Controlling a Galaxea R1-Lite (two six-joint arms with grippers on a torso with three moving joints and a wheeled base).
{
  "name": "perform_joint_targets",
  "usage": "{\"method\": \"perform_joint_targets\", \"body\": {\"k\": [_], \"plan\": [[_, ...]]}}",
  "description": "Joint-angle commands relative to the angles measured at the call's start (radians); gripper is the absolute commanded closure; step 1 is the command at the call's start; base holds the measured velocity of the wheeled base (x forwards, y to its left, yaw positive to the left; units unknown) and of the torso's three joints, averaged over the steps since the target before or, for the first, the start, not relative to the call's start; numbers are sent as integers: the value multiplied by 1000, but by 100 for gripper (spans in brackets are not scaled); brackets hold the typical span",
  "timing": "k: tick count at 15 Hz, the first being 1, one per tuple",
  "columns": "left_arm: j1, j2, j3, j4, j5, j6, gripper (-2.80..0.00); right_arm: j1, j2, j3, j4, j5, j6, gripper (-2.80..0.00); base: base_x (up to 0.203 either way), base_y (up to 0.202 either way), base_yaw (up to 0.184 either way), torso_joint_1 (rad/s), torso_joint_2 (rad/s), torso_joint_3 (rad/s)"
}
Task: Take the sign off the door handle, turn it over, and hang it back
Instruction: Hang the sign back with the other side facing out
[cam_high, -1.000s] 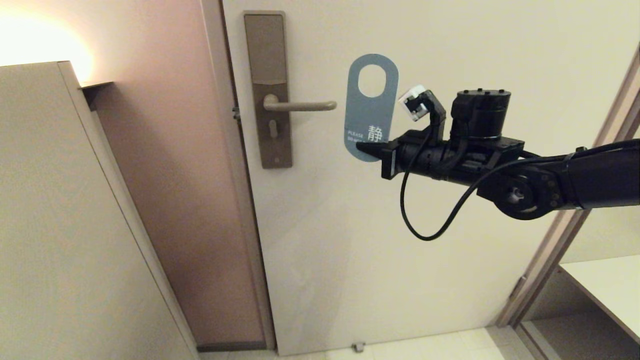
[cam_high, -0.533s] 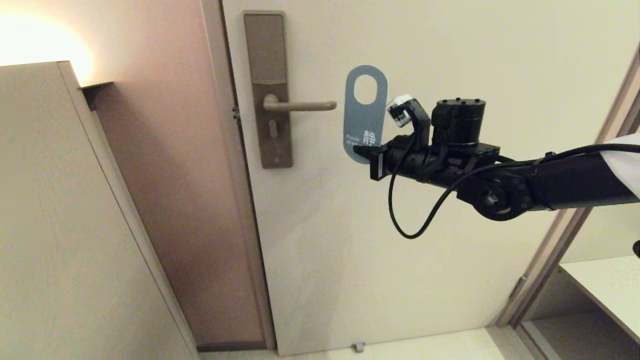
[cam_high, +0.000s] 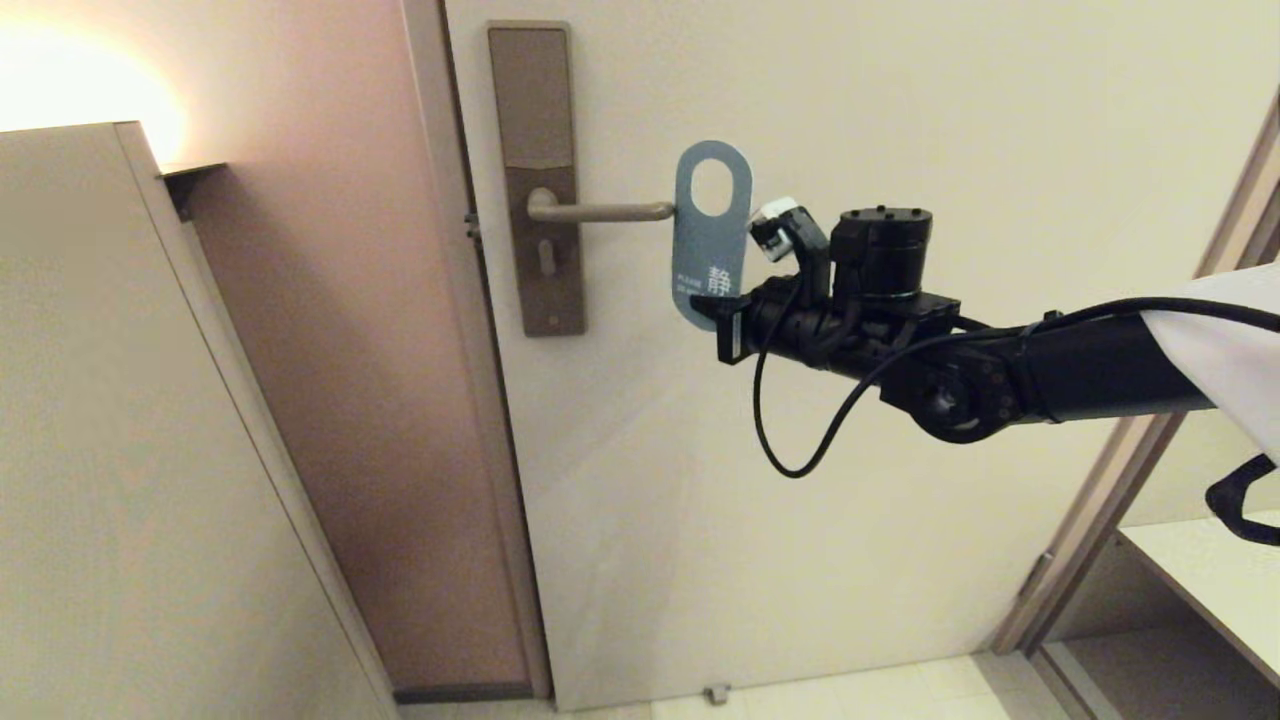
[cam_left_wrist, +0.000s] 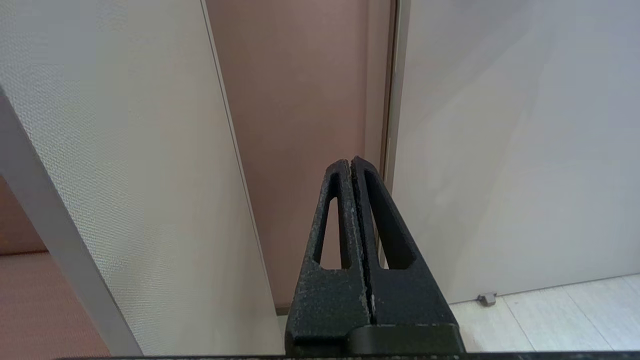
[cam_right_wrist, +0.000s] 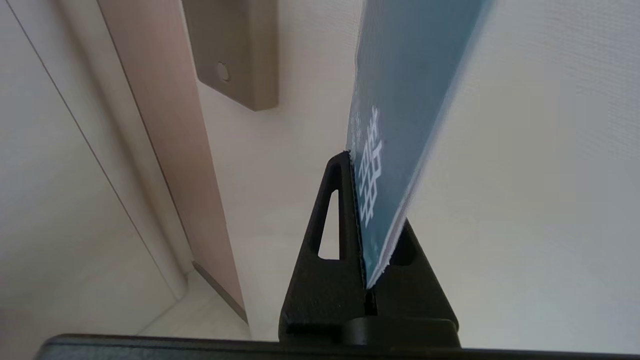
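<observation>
Pinching the sign (cam_high: 710, 235) by its lower end, the right claw (cam_high: 712, 305) holds it upright, teal face outward, just off the door handle (cam_high: 600, 211) tip. Best line the oval hole with the tip, then slide left. Left claw (cam_left_wrist: 351, 165) sits pressed together, parked.

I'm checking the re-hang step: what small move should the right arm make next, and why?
Probably keep sliding the sign toward the door handle so its oval hole threads over the lever's tip. The right gripper is shut on the sign's lower end, teal side out, and the sign's edge is only at the tip, not hooked on.
</observation>
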Motion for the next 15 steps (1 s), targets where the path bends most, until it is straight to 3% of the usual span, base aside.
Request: {"method": "perform_joint_targets", "body": {"k": [1,15], "plan": [[0,1,0,-1,0,0,0,15,17,-12,-4,-23,0,0,0,0,0,0,0,0],[0,1,0,-1,0,0,0,24,50,-33,41,-29,2,0,0,0,0,0,0,0]]}}
